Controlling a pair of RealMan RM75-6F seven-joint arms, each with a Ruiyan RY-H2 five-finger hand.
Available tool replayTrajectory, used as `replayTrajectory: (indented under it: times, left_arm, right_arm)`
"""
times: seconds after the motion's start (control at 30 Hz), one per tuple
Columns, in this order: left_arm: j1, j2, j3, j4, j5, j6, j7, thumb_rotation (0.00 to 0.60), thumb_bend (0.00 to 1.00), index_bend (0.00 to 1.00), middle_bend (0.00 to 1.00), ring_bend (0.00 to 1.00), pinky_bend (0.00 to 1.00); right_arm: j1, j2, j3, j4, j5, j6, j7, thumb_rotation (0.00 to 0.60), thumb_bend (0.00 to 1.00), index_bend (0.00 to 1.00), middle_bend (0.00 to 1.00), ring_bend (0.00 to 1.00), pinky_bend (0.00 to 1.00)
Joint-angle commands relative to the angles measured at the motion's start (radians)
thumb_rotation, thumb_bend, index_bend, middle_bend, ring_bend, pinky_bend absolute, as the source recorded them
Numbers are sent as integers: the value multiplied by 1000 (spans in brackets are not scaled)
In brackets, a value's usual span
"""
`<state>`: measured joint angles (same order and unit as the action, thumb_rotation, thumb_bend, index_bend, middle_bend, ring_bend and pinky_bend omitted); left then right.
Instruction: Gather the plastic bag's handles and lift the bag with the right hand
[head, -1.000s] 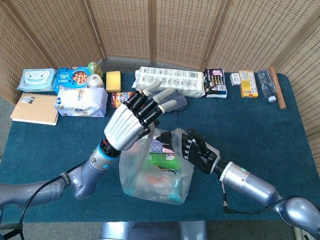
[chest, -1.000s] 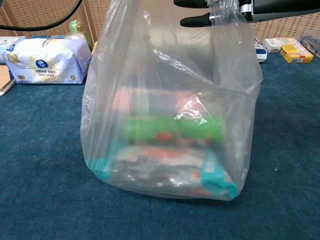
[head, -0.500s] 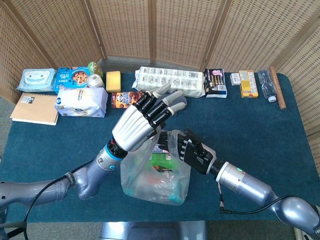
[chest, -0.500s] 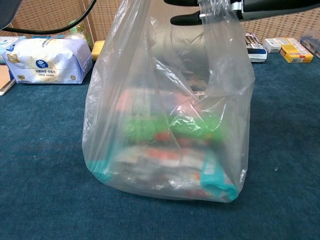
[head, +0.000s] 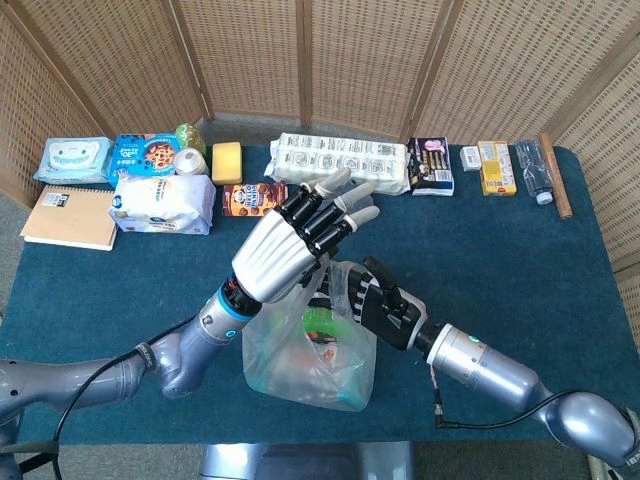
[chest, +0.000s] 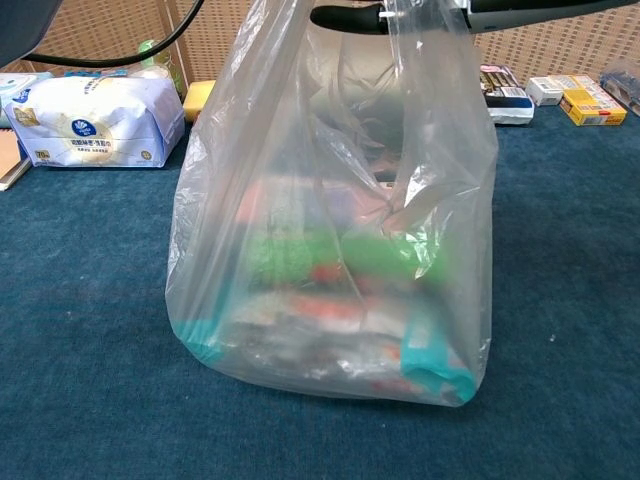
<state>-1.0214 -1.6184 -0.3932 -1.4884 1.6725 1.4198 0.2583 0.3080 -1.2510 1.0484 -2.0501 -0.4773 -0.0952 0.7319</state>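
Plastic bag (chest: 330, 230) handle over right fingers (chest: 345, 16)

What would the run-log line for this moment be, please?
right hand: open, handle of plastic bag over fingers | left hand: fingers spread above bag | bag: bottom on table

— What carries your load?

— A table (head: 560, 270) under dark blue cloth. Your clear plastic bag (head: 310, 350) sits on it at the near centre, packed with goods.

— And along the far edge?

— From your left: a wipes pack (head: 72, 158), a cookie packet (head: 143, 155), a yellow sponge (head: 227, 161), a long white multipack (head: 342, 162), a dark box (head: 430, 166), a yellow box (head: 497, 167), a small bottle (head: 533, 172) and a wooden stick (head: 555, 188). A notebook (head: 70, 217) lies far left, a white tissue pack (head: 163, 203) just right of it.
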Motion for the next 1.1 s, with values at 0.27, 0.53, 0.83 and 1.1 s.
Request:
replayTrajectory:
  times: [0.27, 0.53, 0.83, 1.1]
  left_arm:
    - [-16, -18, 2, 1, -7, -8, 1, 600, 113, 167, 170, 70, 255]
    - [-23, -22, 3, 2, -11, -10, 5, 600, 113, 166, 170, 70, 255]
    - [-36, -36, 2, 23, -17, -16, 5, 600, 113, 166, 170, 70, 255]
    - [-43, -38, 0, 28, -22, -19, 9, 600, 114, 164, 170, 70, 256]
  right_arm:
    - [34, -19, -32, -4, -2, 48, 16, 169, 144, 205, 221, 121, 124]
    - [51, -32, -38, -7, -9, 89, 32, 169, 145, 206, 230, 125, 118]
    - [58, -32, -43, -14, -16, 103, 53, 171, 148, 206, 244, 145, 139]
    - [53, -34, -39, -28, -19, 102, 70, 173, 150, 209, 261, 175, 183]
